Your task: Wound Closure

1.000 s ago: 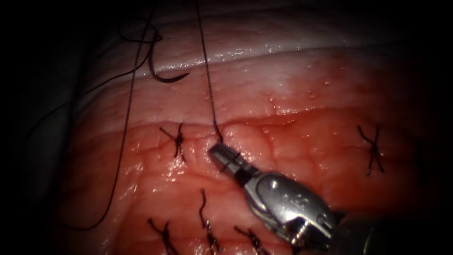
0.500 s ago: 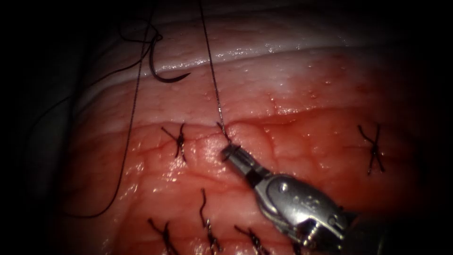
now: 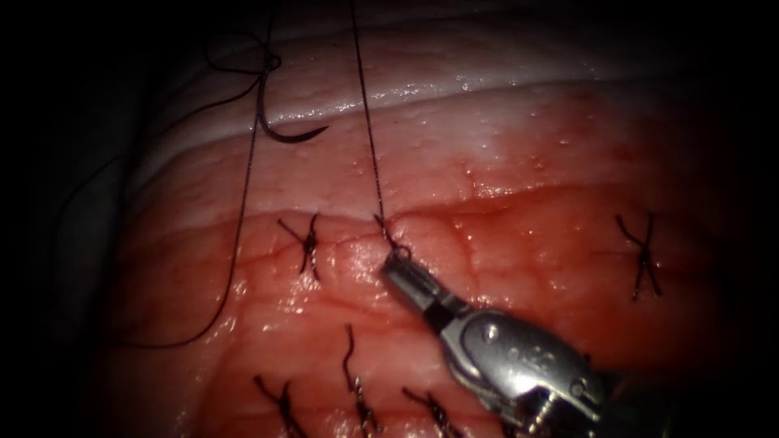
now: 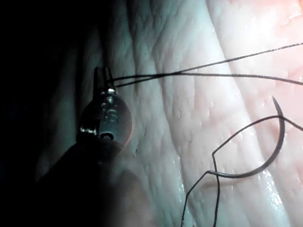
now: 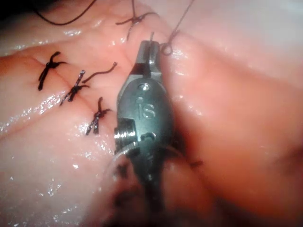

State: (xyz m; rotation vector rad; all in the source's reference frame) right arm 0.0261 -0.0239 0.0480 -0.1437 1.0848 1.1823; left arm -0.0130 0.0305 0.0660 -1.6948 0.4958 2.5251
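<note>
The needle lies free on the pale upper tissue, well left of and above my right hand, eye end up, curve sweeping down, point aimed right; I hold it with neither hand. My right hand is clamped on the short thread end beside the small loop; my left hand grips the long strand. I count six tied stitches.
</note>
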